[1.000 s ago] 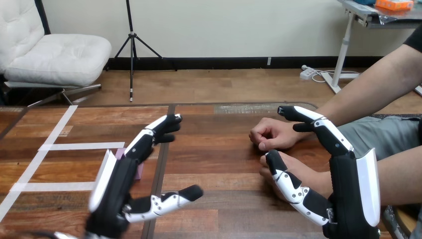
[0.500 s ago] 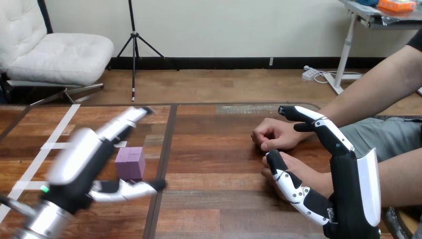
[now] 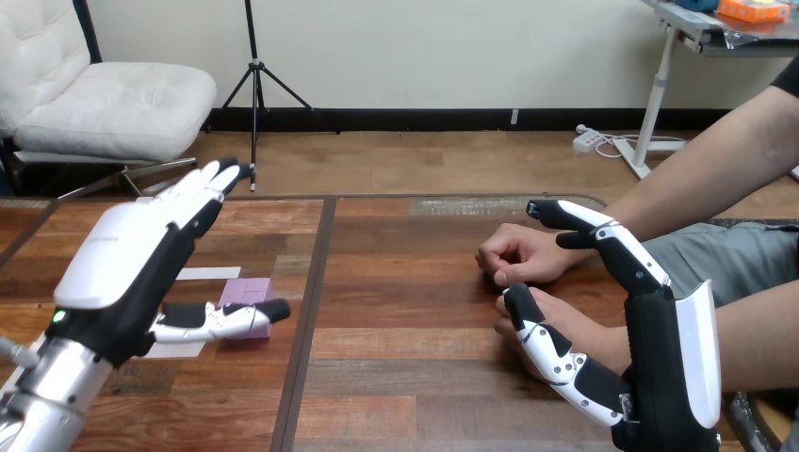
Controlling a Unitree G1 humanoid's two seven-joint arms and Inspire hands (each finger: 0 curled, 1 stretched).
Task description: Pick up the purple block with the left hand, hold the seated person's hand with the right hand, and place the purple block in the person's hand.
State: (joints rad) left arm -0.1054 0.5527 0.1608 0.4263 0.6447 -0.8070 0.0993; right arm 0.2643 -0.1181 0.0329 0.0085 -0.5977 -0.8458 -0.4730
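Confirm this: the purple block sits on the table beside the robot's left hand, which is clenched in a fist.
Not a fist: the head view shows the left hand open, fingers straight. The purple block does sit on the table beside it.

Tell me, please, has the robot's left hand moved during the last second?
Yes. The left hand has swung left, off the purple block it covered; its thumb alone now crosses the block's front.
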